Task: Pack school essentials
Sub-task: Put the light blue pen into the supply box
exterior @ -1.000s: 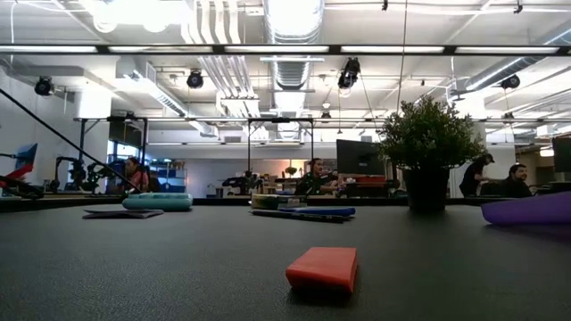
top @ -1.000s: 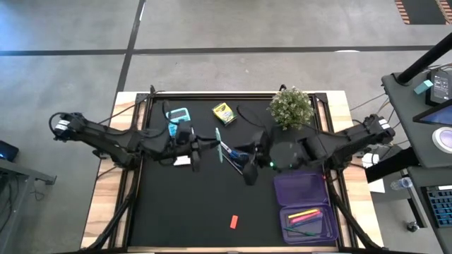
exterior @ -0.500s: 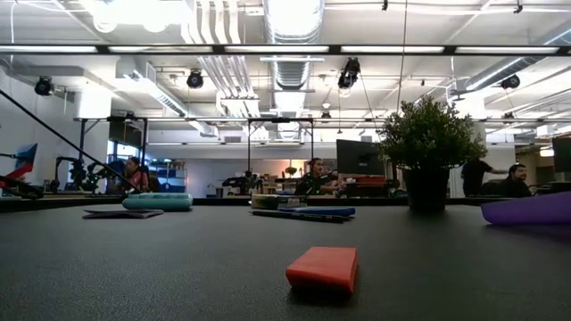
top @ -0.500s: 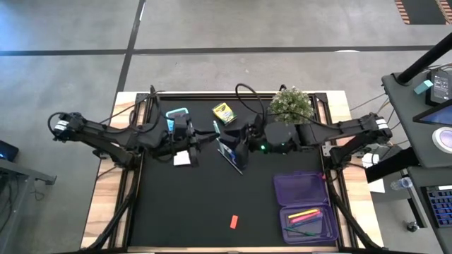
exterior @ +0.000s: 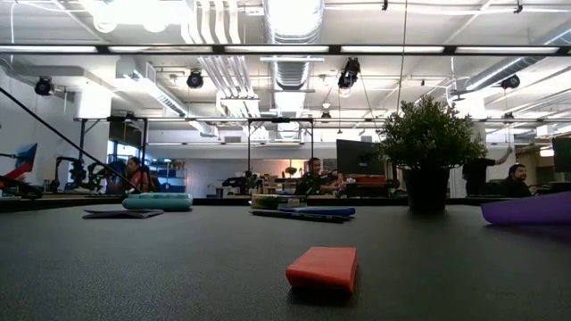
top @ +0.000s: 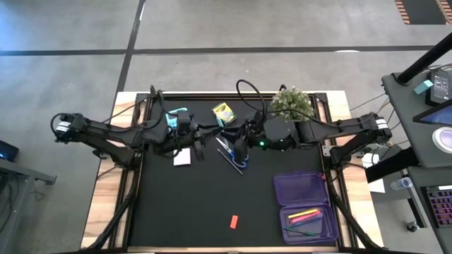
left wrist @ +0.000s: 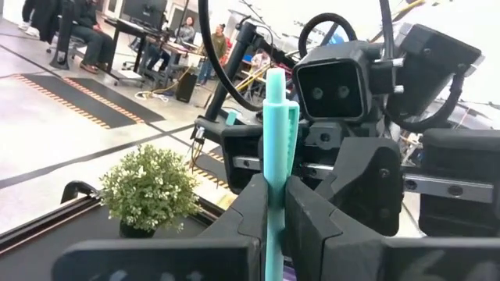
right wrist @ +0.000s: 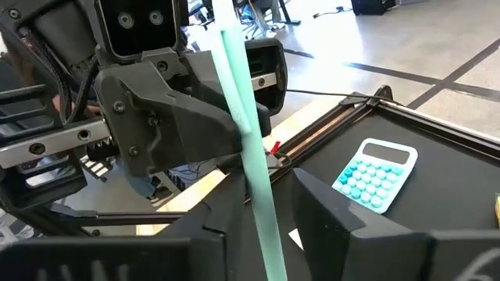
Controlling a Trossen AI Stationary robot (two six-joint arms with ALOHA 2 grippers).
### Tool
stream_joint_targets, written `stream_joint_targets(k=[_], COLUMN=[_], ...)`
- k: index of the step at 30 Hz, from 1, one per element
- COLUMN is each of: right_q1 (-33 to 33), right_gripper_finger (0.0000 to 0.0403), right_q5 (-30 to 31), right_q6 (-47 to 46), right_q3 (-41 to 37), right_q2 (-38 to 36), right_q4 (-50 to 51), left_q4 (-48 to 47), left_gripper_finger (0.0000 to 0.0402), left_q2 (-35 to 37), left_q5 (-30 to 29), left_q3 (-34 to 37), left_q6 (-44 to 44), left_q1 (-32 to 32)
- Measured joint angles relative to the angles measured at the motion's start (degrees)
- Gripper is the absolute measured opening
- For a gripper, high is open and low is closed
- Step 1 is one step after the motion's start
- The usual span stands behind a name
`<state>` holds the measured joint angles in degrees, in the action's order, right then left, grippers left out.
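Note:
A thin teal pen (left wrist: 274,133) is held in the air over the far middle of the table, and it also shows in the right wrist view (right wrist: 251,156). My left gripper (top: 203,137) (left wrist: 275,187) is shut on it. My right gripper (top: 236,141) (right wrist: 266,215) faces it closely. It is open, with one finger on either side of the pen. The blue-handled scissors and pens (top: 227,151) lie below the grippers. The white note pad (top: 182,158), the yellow crayon box (top: 224,112) and the orange eraser (top: 233,221) (exterior: 323,267) lie flat on the mat. My left gripper pinches the teal pen's barrel (left wrist: 273,204) between its two fingers, which come level from the table's left. The pen stands across the fingers, and its clip end (left wrist: 280,109) sticks out beyond them. The pen is lifted clear of the table.
The open purple case (top: 306,207), with pink and yellow pens in it, lies at the near right. The potted plant (top: 291,104) stands at the far right, just behind my right arm. A teal calculator (top: 176,116) lies at the far left, partly under my left arm.
My right gripper has gone from near the purple case toward the table's far edge and left, up to my left gripper and the teal pen. My left gripper has shifted a little toward the right, still holding the pen.

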<state>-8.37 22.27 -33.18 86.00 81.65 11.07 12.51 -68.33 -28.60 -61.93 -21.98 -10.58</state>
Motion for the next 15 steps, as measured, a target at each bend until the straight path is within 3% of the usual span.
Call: stream_joint_targets(k=[7, 15], right_q1=[0.53, 0.55], right_gripper_finger=[0.0021, 0.0014], right_q5=[-0.25, -1.48], right_q6=[0.72, 0.24], right_q3=[0.00, 0.00], right_q2=[0.00, 0.00], right_q4=[-0.07, 0.09], left_q4=[0.60, 0.60], left_gripper_finger=[0.0010, 0.0010], left_q2=[-0.35, -0.37], left_q5=[0.00, 0.07], left_q3=[-0.02, -0.02], left_q6=[-0.17, -0.15], left_q1=[0.51, 0.51])
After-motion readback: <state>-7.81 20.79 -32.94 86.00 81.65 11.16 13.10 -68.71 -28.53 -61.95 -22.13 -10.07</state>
